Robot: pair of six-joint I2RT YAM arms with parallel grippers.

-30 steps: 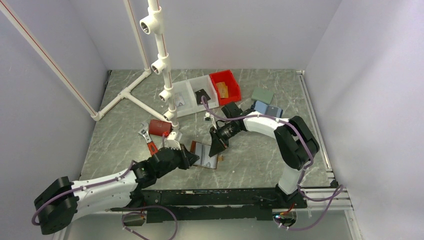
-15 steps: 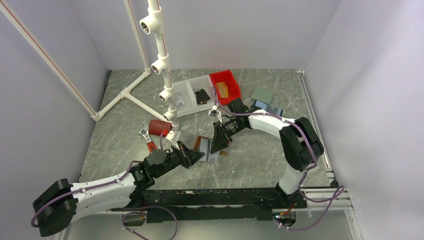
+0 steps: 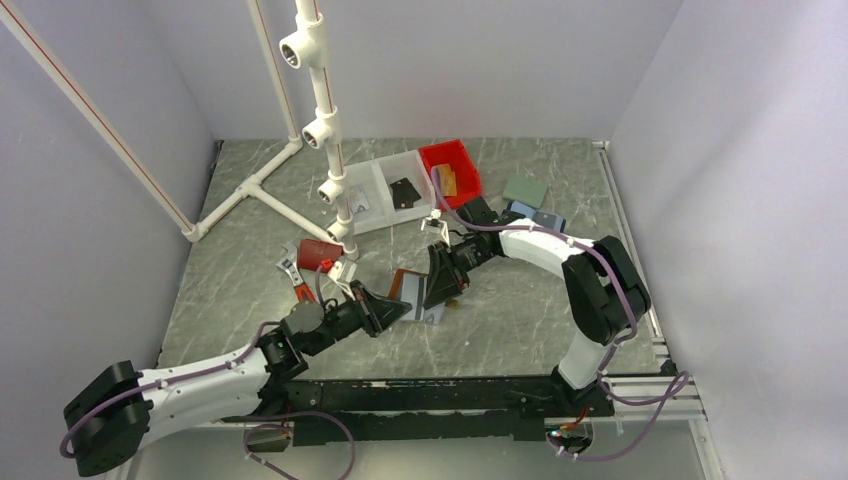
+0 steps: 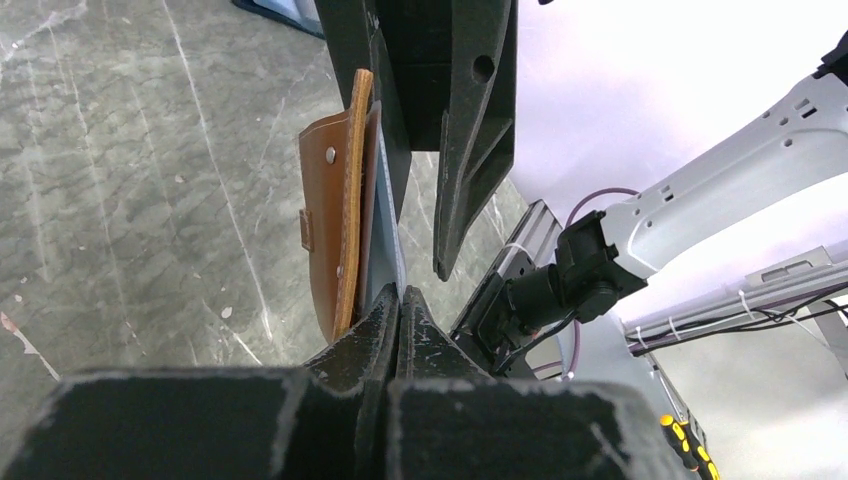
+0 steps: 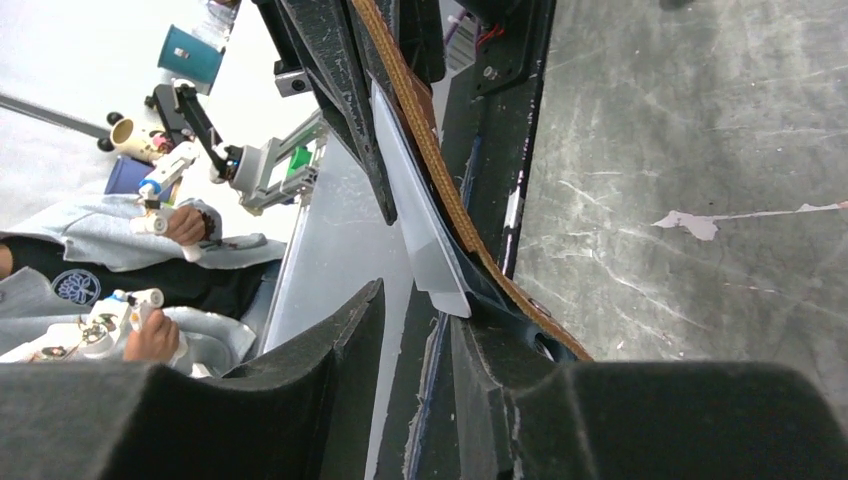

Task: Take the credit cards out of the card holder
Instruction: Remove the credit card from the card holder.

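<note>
Card holder point(image 4: 325, 210) raised, edge clamped in left end effector point(image 4: 398, 295); right end effector point(image 5: 415, 305) apart.

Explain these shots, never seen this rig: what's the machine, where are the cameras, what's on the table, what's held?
Two white robot arms, left and right, are bolted at the near edge of a grey marbled table. One picture looks down from above; the other two come from a camera on each wrist. The left tool is shut on a brown leather folding card holder. The right tool stands open around a pale plastic card poking from it. Also there: a red plastic bin, a dark red rounded object, a white pipe frame.
</note>
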